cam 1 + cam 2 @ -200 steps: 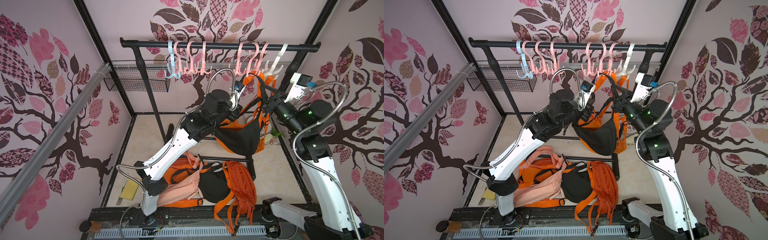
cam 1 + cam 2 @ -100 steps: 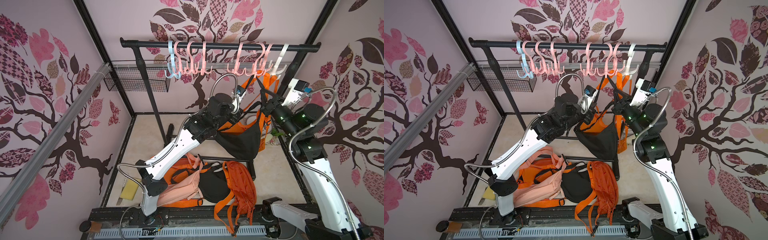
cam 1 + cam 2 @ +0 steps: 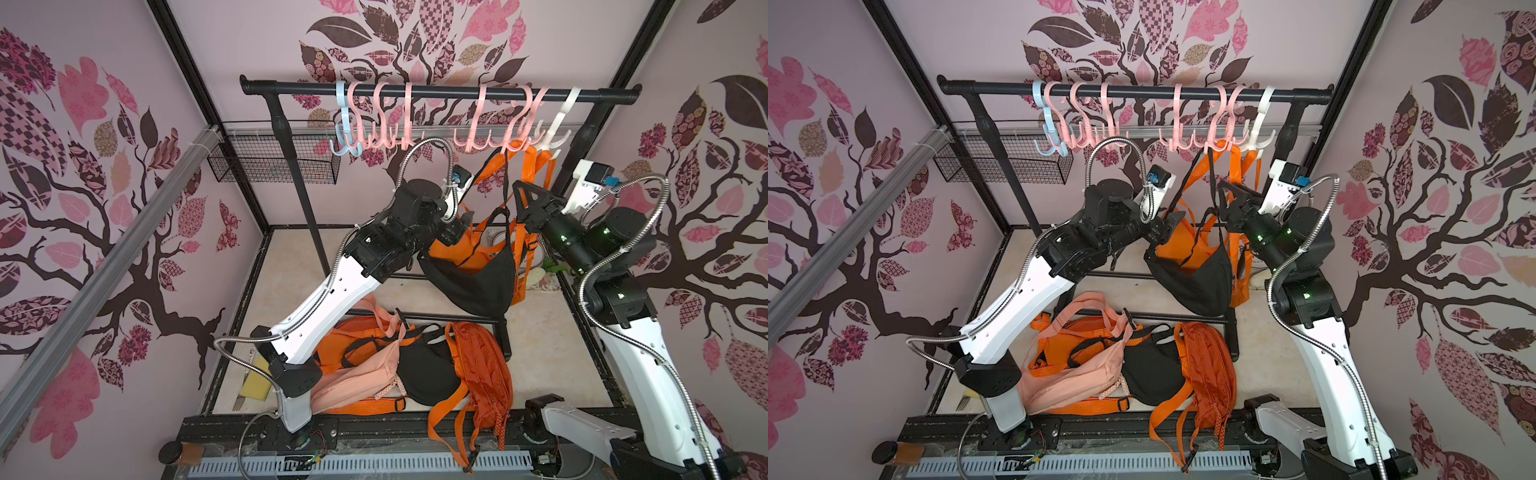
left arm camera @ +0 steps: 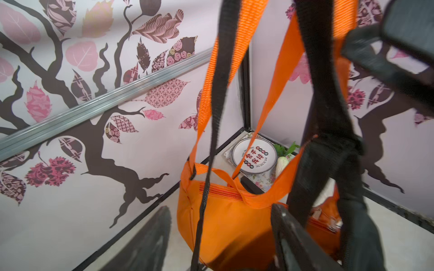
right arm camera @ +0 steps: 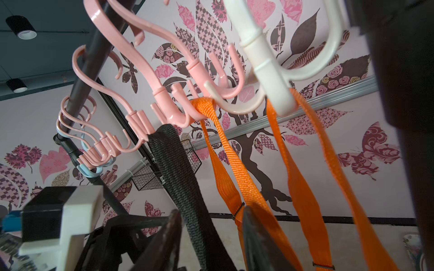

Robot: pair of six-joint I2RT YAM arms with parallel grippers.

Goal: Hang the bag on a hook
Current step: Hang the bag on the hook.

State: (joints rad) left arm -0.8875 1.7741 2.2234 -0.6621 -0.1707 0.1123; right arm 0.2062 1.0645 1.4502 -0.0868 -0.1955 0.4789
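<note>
Both pairs of my jaws are standing apart: my left gripper (image 4: 219, 211) is gaping beside the black bag (image 3: 478, 282), and my right gripper (image 5: 211, 211) is straddling its strap (image 5: 173, 164) without clamping it. That bag is hanging from a pink hook (image 5: 139, 119) toward the right end of the rail (image 3: 436, 88). Just behind it, 1 orange bag (image 4: 230, 223) is hanging too. Below the rail, a heap of bags (image 3: 415, 365) is lying.
</note>
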